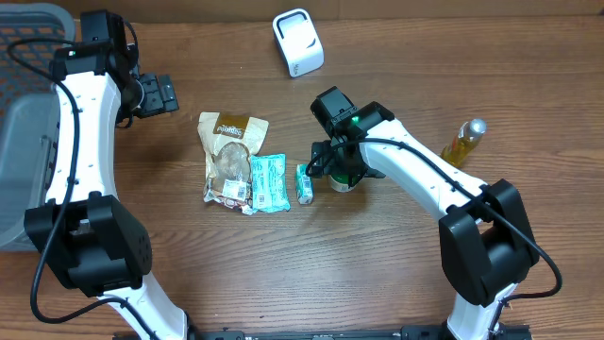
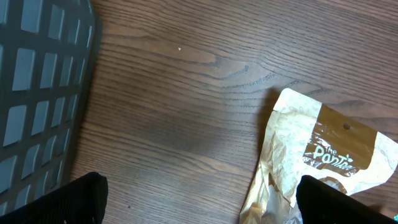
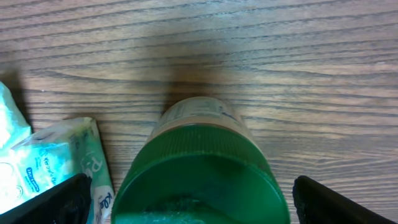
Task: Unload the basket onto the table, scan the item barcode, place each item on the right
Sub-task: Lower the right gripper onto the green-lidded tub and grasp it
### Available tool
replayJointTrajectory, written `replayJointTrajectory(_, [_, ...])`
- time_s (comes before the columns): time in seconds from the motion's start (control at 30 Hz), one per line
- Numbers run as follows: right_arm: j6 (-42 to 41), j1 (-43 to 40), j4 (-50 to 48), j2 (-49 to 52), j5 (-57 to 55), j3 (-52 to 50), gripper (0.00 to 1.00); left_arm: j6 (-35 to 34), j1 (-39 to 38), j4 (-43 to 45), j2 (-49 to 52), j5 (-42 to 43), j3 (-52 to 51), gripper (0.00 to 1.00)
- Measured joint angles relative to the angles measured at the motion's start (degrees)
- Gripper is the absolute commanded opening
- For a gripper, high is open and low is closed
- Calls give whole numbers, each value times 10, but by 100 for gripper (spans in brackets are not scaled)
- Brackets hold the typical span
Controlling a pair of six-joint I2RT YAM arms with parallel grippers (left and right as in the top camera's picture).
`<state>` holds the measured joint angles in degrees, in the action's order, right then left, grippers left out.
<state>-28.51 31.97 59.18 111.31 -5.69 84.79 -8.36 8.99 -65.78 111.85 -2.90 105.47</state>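
While the left fingers [image 2: 81, 199] hang spread, the right fingers [image 3: 56, 202] stand spread around a green-lidded jar [image 3: 199, 180].

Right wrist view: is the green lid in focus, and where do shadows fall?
Right wrist view: the green lid is close and slightly soft, the table grain is sharp, a dark shadow lies on the wood just beyond the lid. Left wrist view: a faint shadow darkens the table left of the brown snack bag. Overhead view: even light, no strong glare.
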Motion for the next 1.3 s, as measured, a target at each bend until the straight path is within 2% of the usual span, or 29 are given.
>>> replayJointTrajectory(0.53, [-35, 0, -81, 0, -8, -65, 98, 0, 0, 0, 0, 0, 0, 100])
replayJointTrajectory(0.73, [-40, 0, -82, 0, -13, -65, 86, 0, 0, 0, 0, 0, 0, 99])
replayJointTrajectory(1.23, [-41, 0, -90, 0, -5, -65, 85, 0, 0, 0, 0, 0, 0, 99])
replayJointTrajectory(1.3, [-41, 0, -90, 0, -5, -65, 87, 0, 0, 0, 0, 0, 0, 99])
